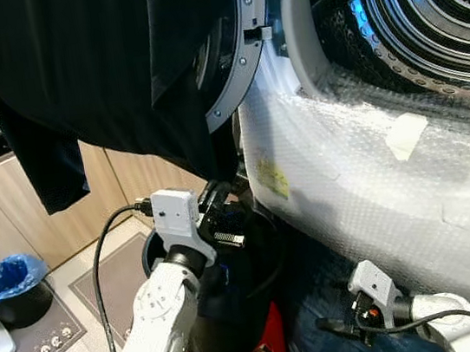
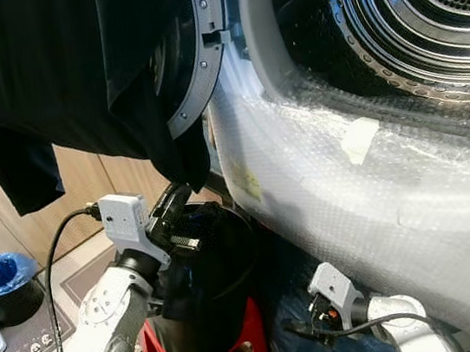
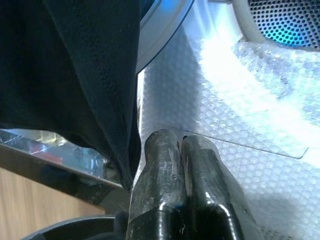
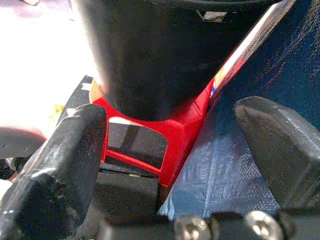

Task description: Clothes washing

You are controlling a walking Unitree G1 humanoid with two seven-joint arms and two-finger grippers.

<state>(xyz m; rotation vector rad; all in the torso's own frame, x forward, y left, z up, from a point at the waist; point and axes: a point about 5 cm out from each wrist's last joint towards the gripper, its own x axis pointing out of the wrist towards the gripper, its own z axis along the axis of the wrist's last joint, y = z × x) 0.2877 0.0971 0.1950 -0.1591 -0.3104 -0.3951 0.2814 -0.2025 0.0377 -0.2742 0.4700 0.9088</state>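
Observation:
A black garment [image 1: 106, 71] hangs from above, draped over the washer's open round door [image 1: 241, 66]. Its lowest tip dangles just above my left gripper [image 1: 214, 198]. That gripper is shut, its fingers [image 3: 160, 165] pressed together, and the cloth edge [image 3: 115, 125] brushes past beside them; I see no cloth between the pads. Below stands a black bucket [image 1: 248, 297] on a red stool [image 1: 273, 337]. The drum opening [image 1: 429, 0] lies to the upper right. My right gripper [image 4: 175, 130] is open, low by the stool's foot [image 4: 182, 122], over blue fabric [image 4: 240, 165].
Bubble wrap [image 1: 366, 175] covers the washer's front. A small bin with a blue bag [image 1: 10, 286] stands on the floor at left, before wooden cabinets [image 1: 12, 207]. A grey mat [image 1: 115, 285] and a flat appliance [image 1: 14, 347] lie beside it.

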